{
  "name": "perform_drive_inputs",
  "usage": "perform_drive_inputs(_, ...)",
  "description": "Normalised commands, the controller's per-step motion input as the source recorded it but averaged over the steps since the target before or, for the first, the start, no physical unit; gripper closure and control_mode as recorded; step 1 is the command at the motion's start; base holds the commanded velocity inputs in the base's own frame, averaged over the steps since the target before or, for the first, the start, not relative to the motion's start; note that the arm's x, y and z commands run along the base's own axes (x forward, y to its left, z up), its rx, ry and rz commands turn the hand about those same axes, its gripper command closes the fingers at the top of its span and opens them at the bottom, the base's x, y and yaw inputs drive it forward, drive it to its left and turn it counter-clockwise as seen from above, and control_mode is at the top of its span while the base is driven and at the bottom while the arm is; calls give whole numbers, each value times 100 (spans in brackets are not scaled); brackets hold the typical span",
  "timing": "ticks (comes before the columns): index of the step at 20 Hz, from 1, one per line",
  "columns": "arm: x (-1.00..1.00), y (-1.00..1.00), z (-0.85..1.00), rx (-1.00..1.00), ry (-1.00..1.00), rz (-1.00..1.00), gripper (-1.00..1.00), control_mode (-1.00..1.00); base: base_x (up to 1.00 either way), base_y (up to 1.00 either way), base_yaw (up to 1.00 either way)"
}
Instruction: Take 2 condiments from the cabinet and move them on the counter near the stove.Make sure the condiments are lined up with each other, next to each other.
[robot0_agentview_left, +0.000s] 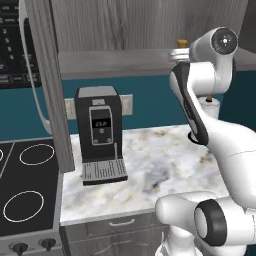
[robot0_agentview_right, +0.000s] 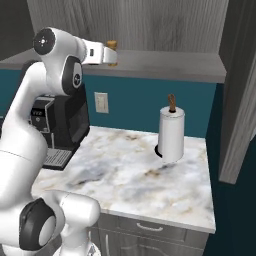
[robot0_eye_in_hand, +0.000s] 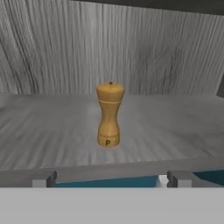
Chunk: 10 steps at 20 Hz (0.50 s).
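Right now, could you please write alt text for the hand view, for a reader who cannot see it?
A tan wooden pepper mill with a rounded knob top stands upright on the grey wood-grain cabinet shelf, straight ahead of the open claw. The two fingertips sit short of the shelf's front edge, spread wider than the mill and not touching it.

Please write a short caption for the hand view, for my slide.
Open gripper facing an upright tan wooden mill on the grey cabinet shelf, not yet touching it.
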Motion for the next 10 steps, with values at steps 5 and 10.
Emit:
perform_drive_inputs(5,27,-10,3,0,0,-1,-100,-100,0,0,0)
perform_drive_inputs(10,33,-2,0,0,0,0,-100,-100,0,0,0)
